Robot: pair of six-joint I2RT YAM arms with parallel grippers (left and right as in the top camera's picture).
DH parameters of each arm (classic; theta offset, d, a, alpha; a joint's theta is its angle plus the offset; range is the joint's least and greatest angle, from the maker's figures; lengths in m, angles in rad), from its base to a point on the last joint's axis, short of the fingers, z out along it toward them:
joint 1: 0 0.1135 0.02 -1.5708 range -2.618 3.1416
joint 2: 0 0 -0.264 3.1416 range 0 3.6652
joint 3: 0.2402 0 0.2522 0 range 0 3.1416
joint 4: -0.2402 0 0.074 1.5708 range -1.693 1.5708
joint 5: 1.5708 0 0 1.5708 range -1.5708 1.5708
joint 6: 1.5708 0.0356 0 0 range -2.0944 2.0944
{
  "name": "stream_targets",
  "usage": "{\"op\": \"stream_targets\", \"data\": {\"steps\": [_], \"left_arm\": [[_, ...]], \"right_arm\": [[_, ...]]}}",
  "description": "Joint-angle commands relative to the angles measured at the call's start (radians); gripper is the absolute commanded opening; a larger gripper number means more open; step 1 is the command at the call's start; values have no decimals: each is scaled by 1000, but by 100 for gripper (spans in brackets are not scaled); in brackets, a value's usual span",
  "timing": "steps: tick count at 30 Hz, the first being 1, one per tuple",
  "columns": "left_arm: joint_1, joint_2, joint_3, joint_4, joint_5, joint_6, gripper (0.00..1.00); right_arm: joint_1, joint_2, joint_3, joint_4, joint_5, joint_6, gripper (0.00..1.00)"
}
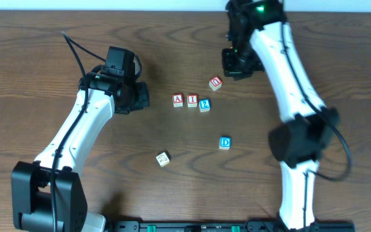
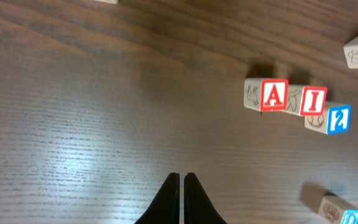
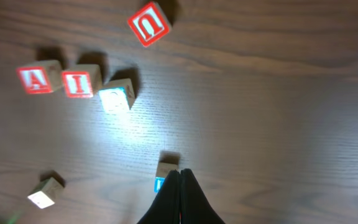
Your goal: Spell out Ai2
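Observation:
Three small cubes stand in a row at the table's middle: the red A [image 1: 178,100], the red I [image 1: 192,100] and the blue 2 [image 1: 204,105], which sits a touch lower and skewed. The left wrist view shows the A [image 2: 274,95], I [image 2: 314,101] and 2 [image 2: 338,119] side by side. In the right wrist view the A [image 3: 36,79], I [image 3: 78,82] and a glare-washed 2 [image 3: 115,98] appear. My left gripper [image 1: 140,96] [image 2: 182,176] is shut and empty, left of the row. My right gripper [image 1: 234,61] [image 3: 180,171] is shut and empty, up and right of it.
A red-marked cube with a rounder character [image 1: 216,82] [image 3: 149,23] lies right of and above the row. The blue D cube [image 1: 225,143] [image 3: 165,171] lies below it, partly behind my right fingers. A pale cube [image 1: 163,158] [image 3: 44,194] lies nearer the front.

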Motion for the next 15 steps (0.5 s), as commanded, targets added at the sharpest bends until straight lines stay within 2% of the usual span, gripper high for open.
{"op": "stream_targets", "data": {"steps": [1,5,7,11,13,15], "left_arm": [[1,2,12,5,-38,-25,6],[1,2,12,27,-60,-26,6],[1,3,12,60,-59,-37,6],[-2,53,14,123,6,-71,6],[-11,90,21,127,55,-78,6],[-35,126,22,144,40,-84,6]], "right_arm": [[-40,-229,-181,59,53,2,2],[-85,-473,-621,324,35,4,1],[-101,-536,-772,432,10,3,1],[-65,-528,-906,586,3,3,1],[-53,-496,-916,628,-2,4,1],[-47,-451,-916,669,-41,3,1]]}}
